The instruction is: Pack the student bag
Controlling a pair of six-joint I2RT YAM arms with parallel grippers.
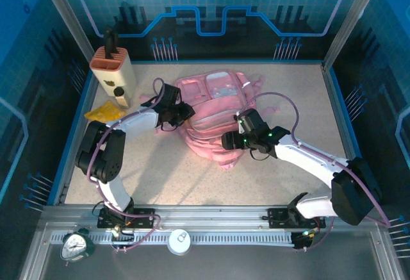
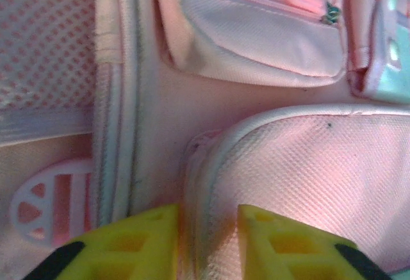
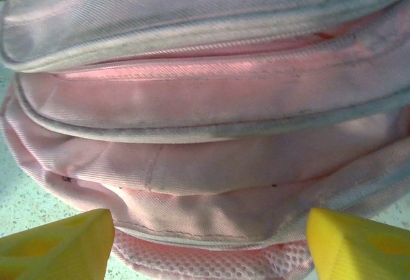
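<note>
Left wrist view: the left gripper (image 2: 208, 222) stands narrow astride a pale piped edge of the large soft pink fabric student bag (image 2: 288, 164); whether it truly pinches, I cannot tell. The right gripper (image 3: 205, 225) gapes wide at the bag's side, mid speckled table (image 1: 301, 120).

Speckled table (image 1: 211, 177) carries the student bag (image 1: 214, 94), a yellow packet (image 1: 106, 110) and a beige holder (image 1: 114, 75)

The left arm (image 1: 106, 155) folds at the elbow and reaches right, its left gripper (image 2: 208, 219) closing astride a piped edge of the student bag (image 1: 214, 91). The right arm (image 1: 314, 161) stretches left, its right gripper (image 3: 208, 229) spread wide.
</note>
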